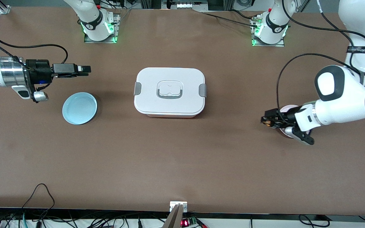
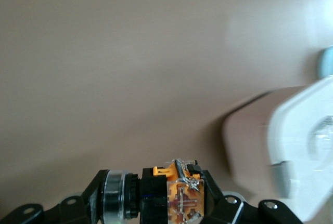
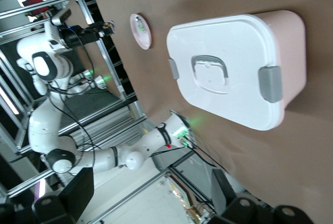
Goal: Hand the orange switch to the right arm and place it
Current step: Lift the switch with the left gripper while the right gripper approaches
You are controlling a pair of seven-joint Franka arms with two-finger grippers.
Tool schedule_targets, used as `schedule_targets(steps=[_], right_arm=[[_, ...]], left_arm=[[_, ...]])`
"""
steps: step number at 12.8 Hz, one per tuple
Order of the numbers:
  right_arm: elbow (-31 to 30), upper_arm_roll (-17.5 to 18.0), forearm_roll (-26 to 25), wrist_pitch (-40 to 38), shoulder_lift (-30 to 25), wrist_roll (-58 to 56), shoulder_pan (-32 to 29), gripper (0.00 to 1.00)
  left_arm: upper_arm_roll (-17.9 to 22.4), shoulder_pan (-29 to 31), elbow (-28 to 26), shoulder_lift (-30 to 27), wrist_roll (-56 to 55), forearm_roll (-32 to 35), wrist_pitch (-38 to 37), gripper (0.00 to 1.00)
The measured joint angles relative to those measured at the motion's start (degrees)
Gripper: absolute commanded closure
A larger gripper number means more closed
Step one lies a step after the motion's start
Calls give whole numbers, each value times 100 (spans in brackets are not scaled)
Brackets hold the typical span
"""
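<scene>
**Orange switch lifted, handover not yet begun**

The left gripper [image 1: 264, 120], wrist turned mostly down, clamps the orange switch [image 2: 177, 190] over the pink dish [image 1: 284, 109] at the left arm's end. Handover and placement remain. Over the table near the blue dish [image 1: 80, 108], the right gripper [image 1: 86, 69] waits with jaws apart, closer to level.
</scene>
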Motion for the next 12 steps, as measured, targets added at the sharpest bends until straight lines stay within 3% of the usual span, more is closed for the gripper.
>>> schedule_targets(steps=[5, 9, 12], right_arm=[[-4, 322, 676, 334, 265, -16, 156, 0], [-7, 801, 1316, 1364, 407, 18, 744, 0], [-9, 901, 1806, 1695, 526, 499, 1079, 0]], left_arm=[[-974, -52, 27, -4, 61, -1505, 682, 100], [-1048, -93, 303, -5, 66, -1686, 724, 100], [-1049, -116, 315, 9, 66, -1716, 724, 100]])
